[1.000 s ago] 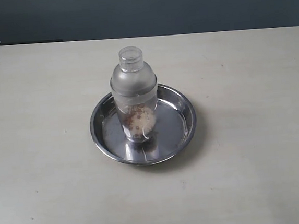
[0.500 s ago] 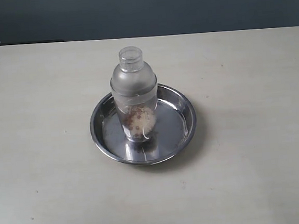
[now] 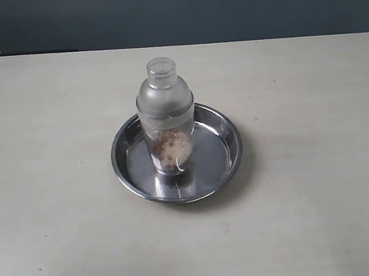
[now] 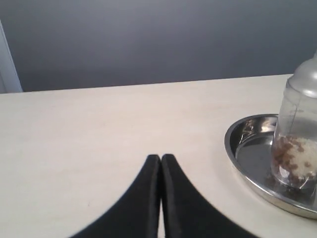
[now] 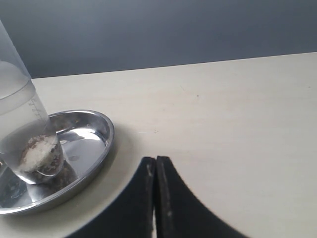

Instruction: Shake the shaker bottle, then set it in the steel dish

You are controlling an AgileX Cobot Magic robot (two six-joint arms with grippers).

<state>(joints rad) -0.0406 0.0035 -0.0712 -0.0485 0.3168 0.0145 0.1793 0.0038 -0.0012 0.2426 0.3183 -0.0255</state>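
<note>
The frosted shaker bottle stands upright inside the steel dish, brownish granules at its bottom. The left wrist view has the bottle and the dish off to one side of my left gripper, which is shut with nothing in it. In the right wrist view my right gripper is also shut and empty, a short way from the dish and the bottle. Neither gripper shows in the exterior view.
The pale table spreads all around the dish. A dark wall runs behind the table's far edge.
</note>
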